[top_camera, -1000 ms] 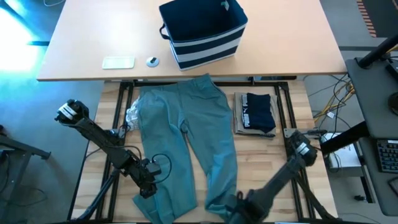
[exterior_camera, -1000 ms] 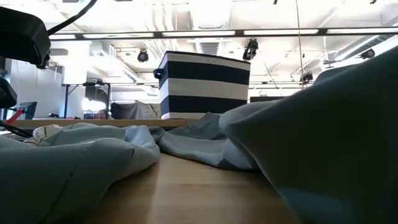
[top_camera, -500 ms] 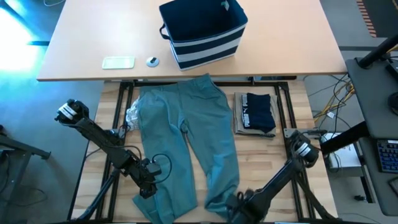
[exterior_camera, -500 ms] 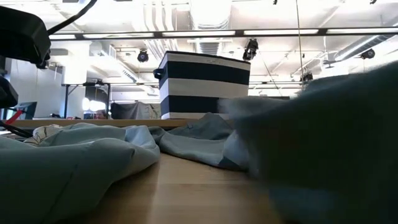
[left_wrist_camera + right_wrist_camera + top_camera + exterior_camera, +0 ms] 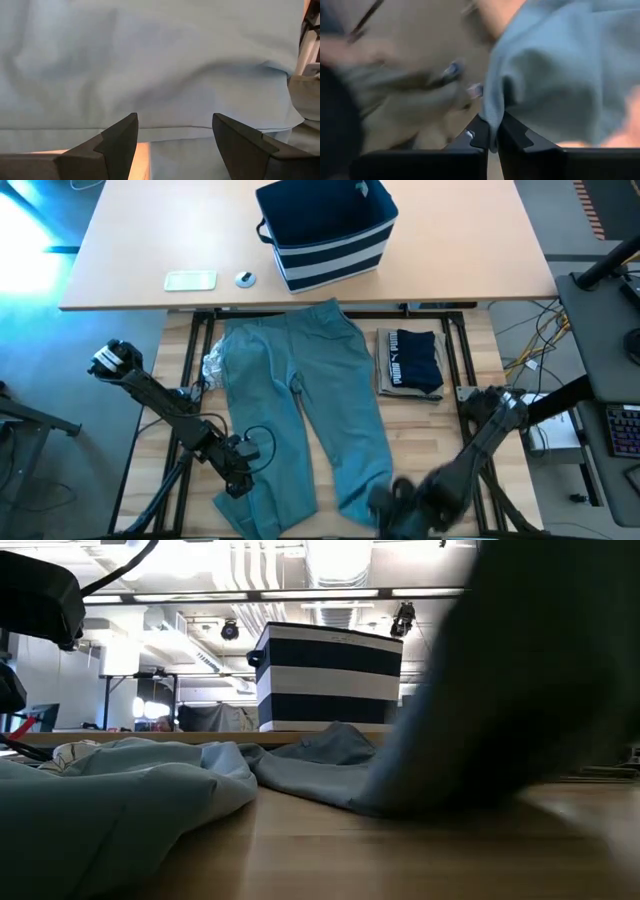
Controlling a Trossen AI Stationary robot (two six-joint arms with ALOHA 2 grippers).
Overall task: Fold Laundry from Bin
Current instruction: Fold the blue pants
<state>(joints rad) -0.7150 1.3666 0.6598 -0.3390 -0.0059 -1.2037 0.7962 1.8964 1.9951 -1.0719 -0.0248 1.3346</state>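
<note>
A large teal-green pair of trousers (image 5: pixel 300 390) lies spread on the table, waist toward the far edge and legs toward the near edge. My left gripper (image 5: pixel 172 145) is open over the left leg's hem (image 5: pixel 240 500), near the front edge. My right gripper (image 5: pixel 493 135) is shut on the right leg's end (image 5: pixel 375 490), raised above the table. The striped navy bin (image 5: pixel 325 230) stands on the far desk and also shows in the low view (image 5: pixel 330 675). A grey-white patterned garment (image 5: pixel 213 363) lies by the trousers' left side. My right gripper pinches an edge of the teal right leg (image 5: pixel 495 112) between its two fingers, slanting down from the near right. The cloth rises out of the fingertips and hangs slack. The leg's end is off the table (image 5: pixel 500 690); the rest of the trousers lies flat.
A folded navy garment with white print on a tan one (image 5: pixel 412 362) lies right of the trousers. On the far desk, left of the bin, lie a pale flat tray (image 5: pixel 190 280) and a small round object (image 5: pixel 245 278).
My right gripper has shut on the right leg's end and gone up and slightly toward the right edge, tipping as it rose. That end of the leg is lifted off the table. The waist and the left leg have stayed where they were.
</note>
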